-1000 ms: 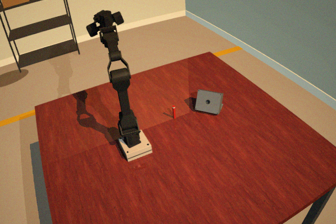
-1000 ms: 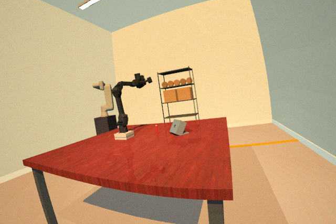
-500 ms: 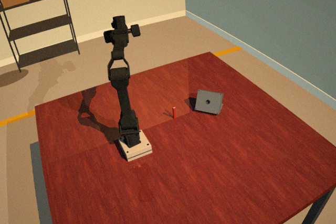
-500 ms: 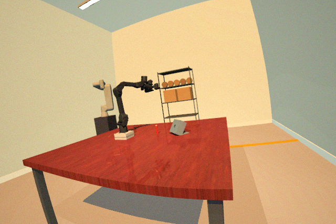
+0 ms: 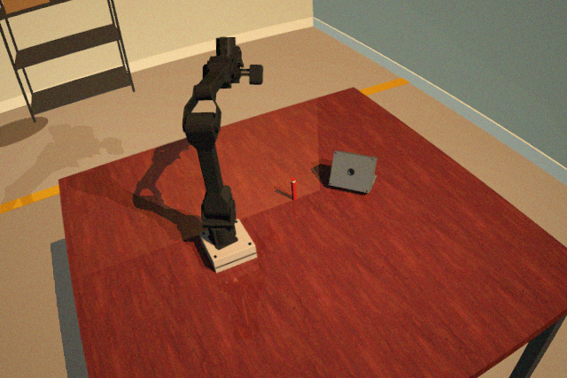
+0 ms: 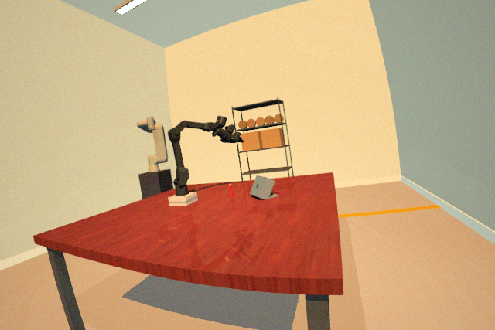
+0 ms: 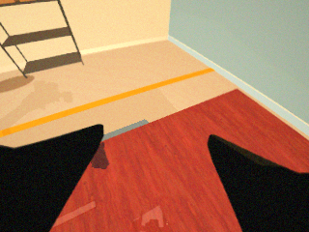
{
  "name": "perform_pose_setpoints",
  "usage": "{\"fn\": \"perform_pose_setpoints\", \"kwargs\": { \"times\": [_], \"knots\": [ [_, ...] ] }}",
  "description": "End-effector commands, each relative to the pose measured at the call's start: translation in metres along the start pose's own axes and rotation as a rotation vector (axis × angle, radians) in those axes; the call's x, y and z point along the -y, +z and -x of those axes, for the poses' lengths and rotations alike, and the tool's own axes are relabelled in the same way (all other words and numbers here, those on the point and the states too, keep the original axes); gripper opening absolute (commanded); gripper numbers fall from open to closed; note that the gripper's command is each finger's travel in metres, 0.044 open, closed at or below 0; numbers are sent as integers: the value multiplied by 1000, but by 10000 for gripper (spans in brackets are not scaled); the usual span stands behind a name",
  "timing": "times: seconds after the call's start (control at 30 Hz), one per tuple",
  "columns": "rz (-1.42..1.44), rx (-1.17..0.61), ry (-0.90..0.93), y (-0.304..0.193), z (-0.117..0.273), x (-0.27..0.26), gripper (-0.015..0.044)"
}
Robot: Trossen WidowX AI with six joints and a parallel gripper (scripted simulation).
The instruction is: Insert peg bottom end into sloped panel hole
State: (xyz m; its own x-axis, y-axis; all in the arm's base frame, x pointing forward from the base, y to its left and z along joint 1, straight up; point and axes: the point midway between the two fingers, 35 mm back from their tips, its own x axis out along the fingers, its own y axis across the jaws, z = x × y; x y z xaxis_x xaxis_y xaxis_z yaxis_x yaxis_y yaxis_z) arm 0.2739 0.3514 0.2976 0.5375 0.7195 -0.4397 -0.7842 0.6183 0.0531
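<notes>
A slim red peg (image 5: 293, 190) (image 6: 230, 191) with a pale top stands upright on the table (image 5: 320, 273) (image 6: 199, 238), between the arm's base and the panel. The grey sloped panel (image 5: 361, 179) (image 6: 266, 188) has one dark hole (image 5: 351, 171) in its face, which looks round. Whether the peg has flat sides is too small to tell. My gripper (image 6: 239, 138) (image 7: 156, 134) is open and empty, high above the table and well away from the peg. The wrist view shows both fingers wide apart, but neither the peg nor the panel.
The arm's white base (image 5: 236, 252) (image 6: 182, 199) stands on the table to one side of the peg. The panel stands beyond the peg from the base. A shelf rack (image 5: 68, 46) (image 6: 267, 170) and a pale second arm (image 6: 159, 142) stand in the background, off the table.
</notes>
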Motion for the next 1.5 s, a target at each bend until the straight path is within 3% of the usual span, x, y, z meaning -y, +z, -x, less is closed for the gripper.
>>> {"fn": "perform_pose_setpoints", "kwargs": {
  "times": [0.0, 0.67, 1.47],
  "knots": [
    [-74, -89, -54, -26, -7, 23, 440],
    [-454, -420, -325, -123, 6, 126, 440],
    [-981, -768, -670, -239, 81, 192, 440]
  ]
}}
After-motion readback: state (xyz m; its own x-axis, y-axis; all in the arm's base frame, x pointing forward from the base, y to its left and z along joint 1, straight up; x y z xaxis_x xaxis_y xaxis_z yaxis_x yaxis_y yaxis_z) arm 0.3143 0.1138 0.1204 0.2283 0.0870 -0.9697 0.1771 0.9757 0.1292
